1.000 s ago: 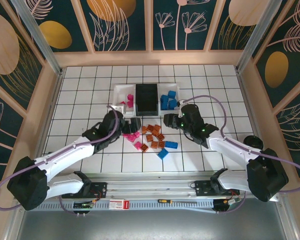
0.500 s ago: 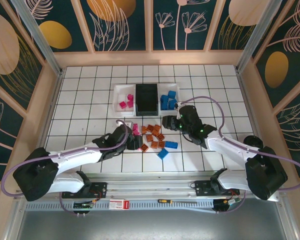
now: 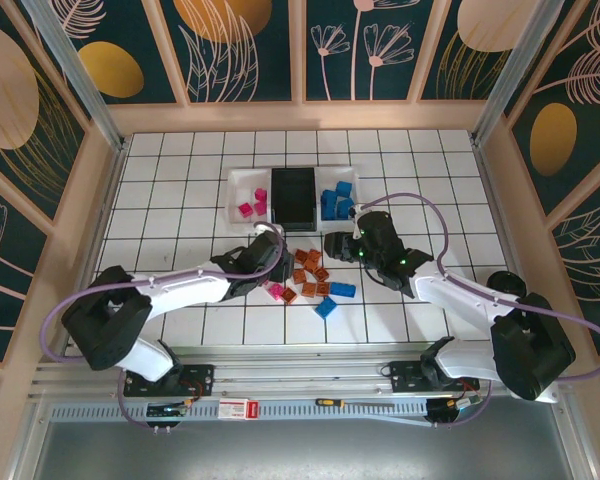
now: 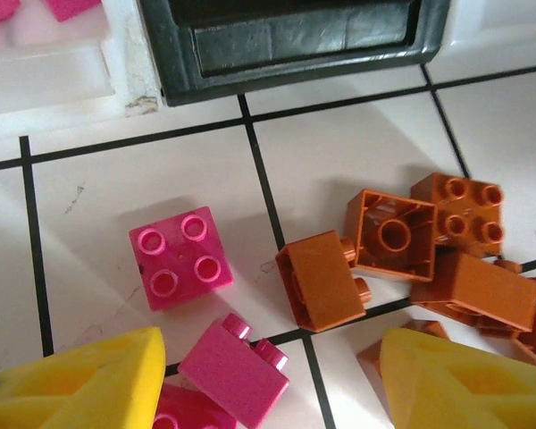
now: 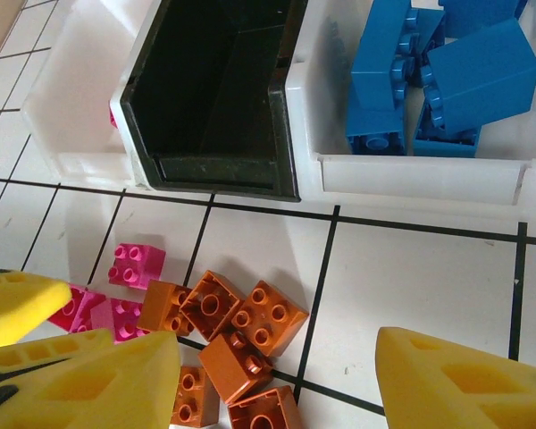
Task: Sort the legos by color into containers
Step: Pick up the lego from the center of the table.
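Near the black bin, the left gripper and right gripper hang spread apart and empty over loose pink legos and orange legos.

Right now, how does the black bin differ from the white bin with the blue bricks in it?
Colour: the black bin is dark throughout, while the white bin is pale. Contents: the black bin looks empty, while the white bin holds a heap of blue bricks. Both are open-topped rectangular bins of about the same size, standing side by side.
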Available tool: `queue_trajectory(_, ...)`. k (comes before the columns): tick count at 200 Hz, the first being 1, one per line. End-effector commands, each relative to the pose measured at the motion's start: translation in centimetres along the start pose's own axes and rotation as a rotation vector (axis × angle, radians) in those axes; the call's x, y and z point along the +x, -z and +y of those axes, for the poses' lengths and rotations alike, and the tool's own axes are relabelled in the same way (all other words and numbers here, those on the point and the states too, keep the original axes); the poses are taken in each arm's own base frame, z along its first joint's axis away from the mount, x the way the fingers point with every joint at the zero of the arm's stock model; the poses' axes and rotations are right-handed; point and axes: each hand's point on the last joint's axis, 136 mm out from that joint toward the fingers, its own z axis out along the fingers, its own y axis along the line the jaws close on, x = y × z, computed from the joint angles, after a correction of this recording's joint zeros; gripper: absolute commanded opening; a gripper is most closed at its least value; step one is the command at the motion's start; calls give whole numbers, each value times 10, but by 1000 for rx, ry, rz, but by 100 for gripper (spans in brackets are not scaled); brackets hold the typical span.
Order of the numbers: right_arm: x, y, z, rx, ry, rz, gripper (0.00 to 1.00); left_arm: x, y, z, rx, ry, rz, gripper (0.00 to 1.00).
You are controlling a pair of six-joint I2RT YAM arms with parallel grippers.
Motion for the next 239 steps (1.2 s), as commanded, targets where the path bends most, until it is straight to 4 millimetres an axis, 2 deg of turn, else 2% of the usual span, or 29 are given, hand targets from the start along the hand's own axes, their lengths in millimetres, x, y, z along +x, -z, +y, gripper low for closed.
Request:
queue_trajectory(1,-7,7,2,6,-8,-30,60,15,-6,13,-74,-96,71,63)
queue_trajectory(25,-8,7,3,4,-9,-35,60,20,-10,15,-87,-114,87,62)
queue_trajectory(58,-9,5,3,3,-9,-36,60,16,-17,13,-93,-122,78,62)
queue_trajectory(93,-8,6,3,3,-9,-35,60,12,-26,4,-76,-127,81,55)
queue_trajectory(139,-9,8,-1,21,-8,-48,60,24,-29,11,-96,-128,111,52)
queue_trajectory(169,-10,7,-1,20,-8,-47,60,28,-27,20,-129,-120,104,40)
queue_trajectory(209,-10,5,0,19,-7,-44,60,8,-12,10,-79,-75,38,32)
queue_trajectory(225,-10,5,0,19,-10,-45,60,-8,2,3,-36,-41,-10,32)
queue_trajectory(239,-10,6,0,17,-13,-47,60,-30,17,1,-10,-1,-75,33)
